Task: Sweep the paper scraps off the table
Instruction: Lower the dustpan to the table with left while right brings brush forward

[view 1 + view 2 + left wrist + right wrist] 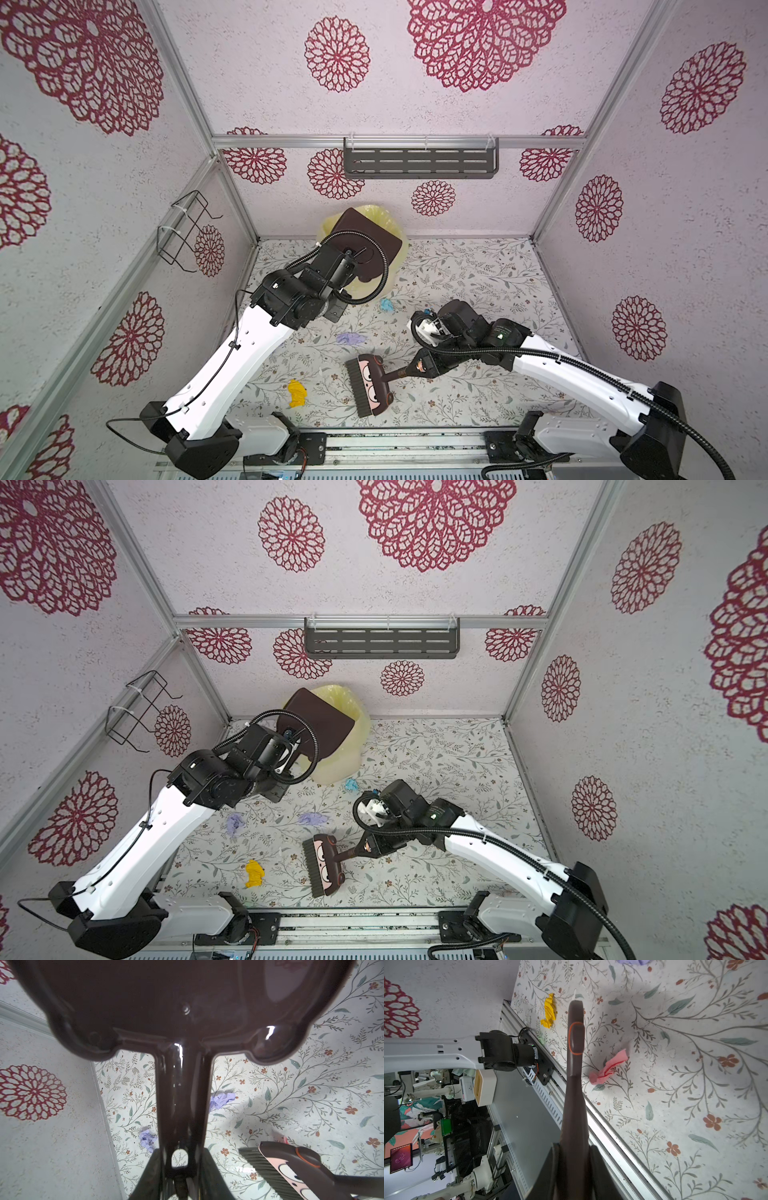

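While left gripper [182, 1174] clamps dustpan [365, 232] and right gripper [574, 1172] brush [372, 386], paper scraps [297, 394] dot the leafy table [478, 282].

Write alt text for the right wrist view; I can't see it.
The brown brush handle, clamped in the jaws of the right gripper, stretches over the floral table. A pink paper scrap lies beside it, a yellow scrap farther off.

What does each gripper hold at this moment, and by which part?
The left gripper holds the dustpan by its handle. The right gripper holds the brush by the end of its handle, away from the bristles.
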Robot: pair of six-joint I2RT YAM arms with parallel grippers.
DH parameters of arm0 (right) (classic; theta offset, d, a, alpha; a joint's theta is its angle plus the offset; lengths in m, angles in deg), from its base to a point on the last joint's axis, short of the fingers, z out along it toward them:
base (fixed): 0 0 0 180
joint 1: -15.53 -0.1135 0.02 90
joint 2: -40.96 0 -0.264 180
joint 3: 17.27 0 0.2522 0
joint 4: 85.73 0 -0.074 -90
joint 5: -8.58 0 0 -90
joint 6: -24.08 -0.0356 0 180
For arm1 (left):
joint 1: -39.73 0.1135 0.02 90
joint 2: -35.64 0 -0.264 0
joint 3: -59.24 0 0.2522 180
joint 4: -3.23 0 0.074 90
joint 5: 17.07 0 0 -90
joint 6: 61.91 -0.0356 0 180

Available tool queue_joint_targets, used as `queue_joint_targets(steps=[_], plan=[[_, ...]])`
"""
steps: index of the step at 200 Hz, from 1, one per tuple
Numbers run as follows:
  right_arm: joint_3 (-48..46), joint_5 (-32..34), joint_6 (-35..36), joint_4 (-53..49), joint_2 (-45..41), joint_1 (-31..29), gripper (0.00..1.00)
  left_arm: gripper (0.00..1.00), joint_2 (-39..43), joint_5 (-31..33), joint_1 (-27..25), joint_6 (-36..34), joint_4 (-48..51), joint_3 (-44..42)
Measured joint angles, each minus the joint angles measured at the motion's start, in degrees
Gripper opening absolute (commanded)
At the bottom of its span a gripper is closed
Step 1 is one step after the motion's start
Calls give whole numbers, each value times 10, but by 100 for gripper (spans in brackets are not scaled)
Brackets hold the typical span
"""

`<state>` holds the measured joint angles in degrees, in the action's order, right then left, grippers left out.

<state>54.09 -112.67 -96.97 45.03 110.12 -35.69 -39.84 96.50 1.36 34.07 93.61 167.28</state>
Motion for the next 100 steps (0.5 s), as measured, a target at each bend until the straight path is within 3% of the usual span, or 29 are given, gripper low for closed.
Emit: queue_joint_targets(steps=[71,100], plan=[[39,94,21,-86,17,4,0,0,16,-17,-14,28,24,-23],[65,132,44,-136,11,37,0,0,26,-27,-27,41,35,-24]])
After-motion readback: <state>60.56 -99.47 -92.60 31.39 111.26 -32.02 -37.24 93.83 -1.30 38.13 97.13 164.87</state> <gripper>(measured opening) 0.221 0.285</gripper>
